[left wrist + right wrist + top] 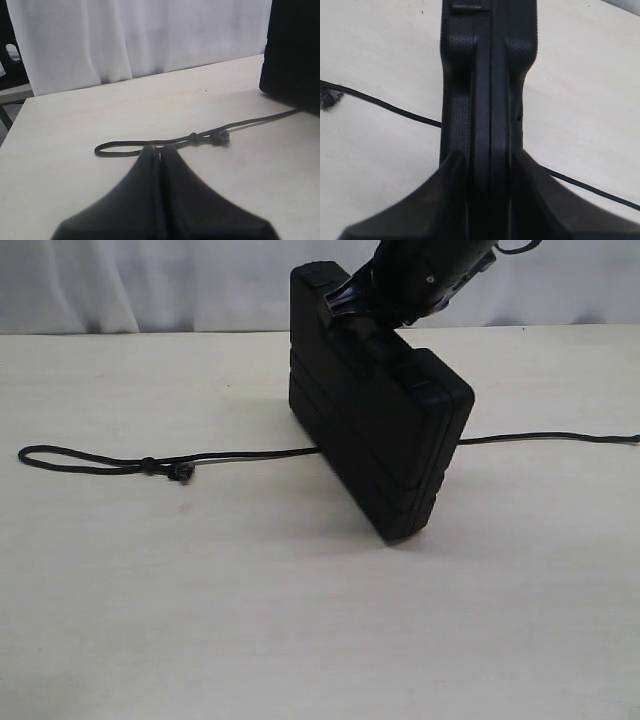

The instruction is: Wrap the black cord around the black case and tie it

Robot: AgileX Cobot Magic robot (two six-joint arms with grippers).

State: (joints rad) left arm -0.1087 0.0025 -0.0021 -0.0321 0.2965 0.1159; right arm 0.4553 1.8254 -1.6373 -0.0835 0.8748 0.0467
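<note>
The black case [375, 430] stands upright on its long edge in the middle of the table, held from above at its handle side by my right gripper [362, 302], which is shut on the case [490, 100]. The black cord [240, 456] lies flat on the table, passing under or behind the case; its knot [148, 466] and narrow loop end [50, 455] point left, and the other end runs off right [550, 437]. My left gripper [160, 152] is shut and empty, held well above the table, away from the cord's loop [125, 147]. The left gripper is outside the exterior view.
A white curtain [150, 280] hangs behind the table's back edge. In the left wrist view a dark stand [10, 65] shows beyond the table's edge. The pale tabletop [300, 620] stretches in front of the case.
</note>
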